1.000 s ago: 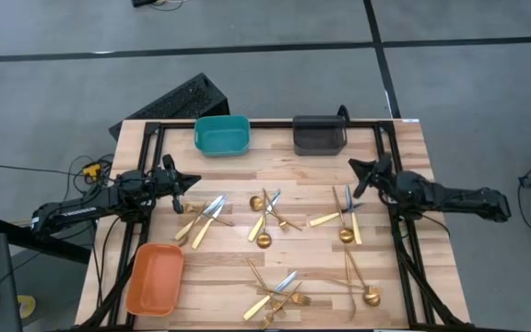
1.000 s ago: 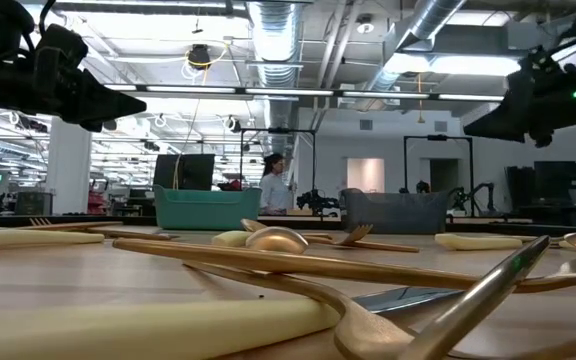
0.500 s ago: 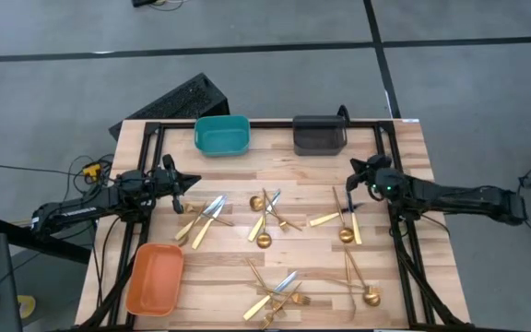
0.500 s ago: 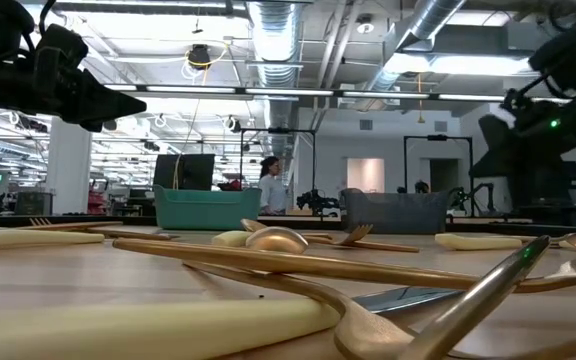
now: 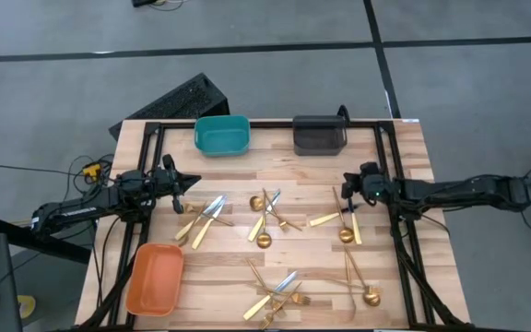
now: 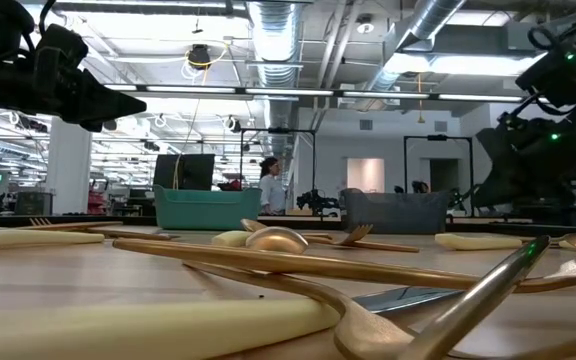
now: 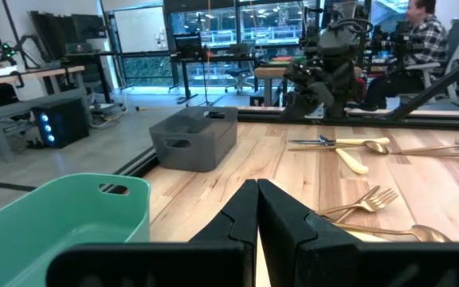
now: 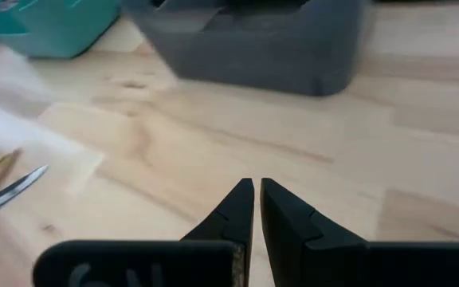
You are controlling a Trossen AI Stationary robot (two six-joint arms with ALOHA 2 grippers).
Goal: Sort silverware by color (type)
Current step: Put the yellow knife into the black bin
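Over the bench's right side, the right gripper, jaws nearly together and empty, hung just above a spoon-and-knife cluster lying lengthwise below it.

Teal bin and grey bin at table's far edge; orange bin near-left corner.

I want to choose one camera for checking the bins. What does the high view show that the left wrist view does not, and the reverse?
Only the high view shows the orange plastic bin at the table's near left corner. Only the left wrist view shows a seated person in a plaid shirt beyond the table. Both show the teal plastic bin, the dark grey plastic bin, the gold-coloured silverware and the right claw.
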